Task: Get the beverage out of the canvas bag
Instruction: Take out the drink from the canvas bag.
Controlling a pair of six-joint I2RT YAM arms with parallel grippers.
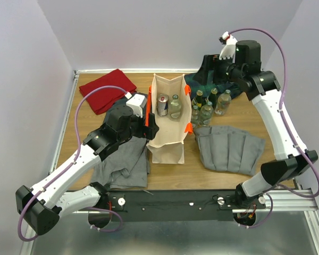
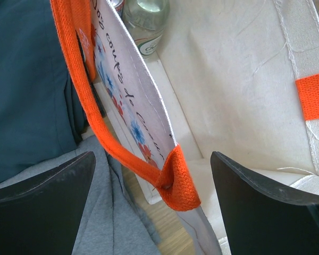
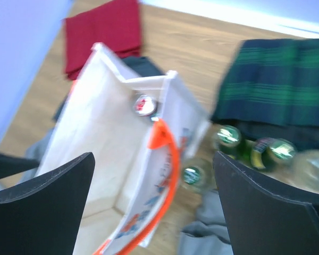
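Two drinks, a can [image 1: 162, 104] and a glass bottle [image 1: 175, 107], sit inside the canvas bag [image 1: 167, 143]; both pincers gape empty, left pincer [image 2: 154, 186] straddling its wall — closing there grabs cloth, toppling everything.

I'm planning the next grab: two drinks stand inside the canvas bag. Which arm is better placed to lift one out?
Probably the right. The right gripper is open and free, raised beyond the bottles already out. The left gripper is open astride the canvas bag wall, by its orange handle, seemingly steadying it for the can and glass bottle.
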